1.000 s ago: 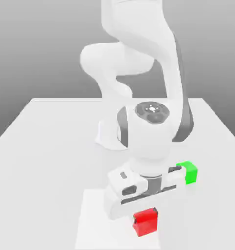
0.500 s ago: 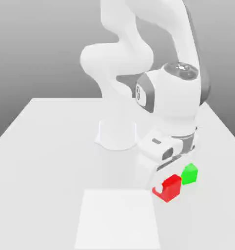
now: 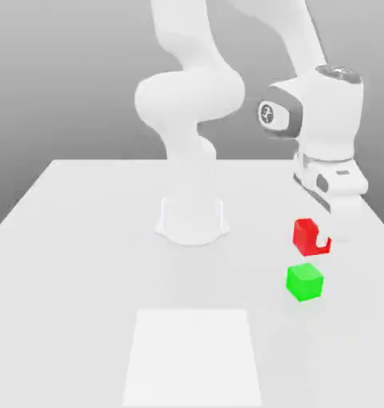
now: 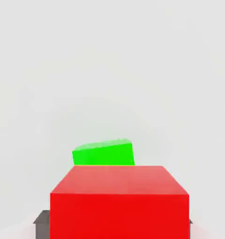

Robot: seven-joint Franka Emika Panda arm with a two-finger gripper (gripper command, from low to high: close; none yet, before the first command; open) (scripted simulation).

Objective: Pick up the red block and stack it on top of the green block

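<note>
The red block [image 3: 307, 234] hangs in the air, clamped between the fingers of my gripper [image 3: 314, 237], which is shut on it. The green block [image 3: 305, 281] rests on the white table [image 3: 84, 239] just below the red one, a little toward the front, with a gap between them. In the hand view the red block [image 4: 119, 200] sits close between the dark finger pads [image 4: 41, 222]. The green block [image 4: 103, 154] lies beyond it on the table, partly covered by the red one.
The arm's white base [image 3: 192, 219] stands mid-table, to the exterior view's left of both blocks. A paler square patch [image 3: 193, 355] marks the table's front. The table's edge on the exterior view's right runs close to the blocks.
The arm has swung from the front of the table up and to the exterior view's right, carrying the red block from beside the green block to above it.
</note>
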